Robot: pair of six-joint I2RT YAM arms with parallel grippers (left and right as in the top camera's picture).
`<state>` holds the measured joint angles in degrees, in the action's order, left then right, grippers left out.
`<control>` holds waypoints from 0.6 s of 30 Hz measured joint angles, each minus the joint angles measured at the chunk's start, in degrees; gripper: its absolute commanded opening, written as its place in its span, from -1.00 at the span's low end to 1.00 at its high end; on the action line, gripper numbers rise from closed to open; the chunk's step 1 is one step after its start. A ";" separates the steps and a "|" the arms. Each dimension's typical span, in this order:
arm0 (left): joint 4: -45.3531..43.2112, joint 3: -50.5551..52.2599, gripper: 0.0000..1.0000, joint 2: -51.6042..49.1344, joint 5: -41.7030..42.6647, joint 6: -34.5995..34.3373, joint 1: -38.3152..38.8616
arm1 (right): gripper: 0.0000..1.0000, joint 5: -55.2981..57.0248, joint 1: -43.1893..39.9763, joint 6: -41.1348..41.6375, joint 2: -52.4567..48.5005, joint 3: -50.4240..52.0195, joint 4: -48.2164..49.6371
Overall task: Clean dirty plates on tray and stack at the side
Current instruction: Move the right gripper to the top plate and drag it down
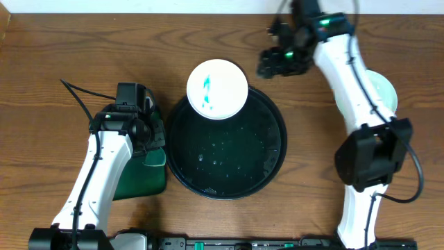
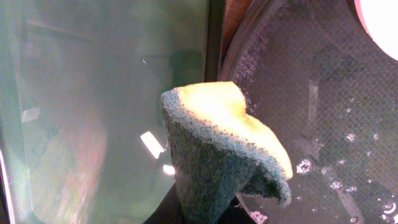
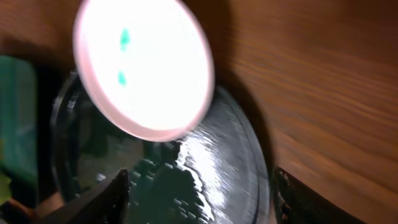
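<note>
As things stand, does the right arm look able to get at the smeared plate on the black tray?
Probably yes. The right hand is open beside the plate, which lies over the tray's far rim, and only bare table shows between them.

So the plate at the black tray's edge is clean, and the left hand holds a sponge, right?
Not quite. The plate at the edge of the tray is dirty: the overhead view shows teal smears on it. The rest is right: the left hand holds a sponge.
</note>
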<state>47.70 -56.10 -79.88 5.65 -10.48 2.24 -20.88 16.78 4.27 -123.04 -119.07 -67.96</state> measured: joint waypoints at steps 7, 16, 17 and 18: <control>0.94 0.00 -0.85 0.00 0.00 0.00 0.00 | 0.29 -0.37 4.66 3.80 -6.54 0.00 3.58; 1.05 0.00 -0.85 0.00 0.00 0.00 0.00 | 0.25 -2.01 5.27 5.70 -14.56 0.31 4.98; 1.09 0.00 -0.85 0.00 0.00 0.00 0.00 | 0.25 -2.27 5.27 5.77 -15.04 0.31 5.20; 1.09 0.00 -0.85 0.00 0.00 0.00 0.00 | 0.22 -2.51 5.27 5.79 -15.41 0.31 5.55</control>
<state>48.80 -56.10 -79.88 5.65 -10.48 2.24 -23.40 22.04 10.07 -138.45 -118.76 -62.41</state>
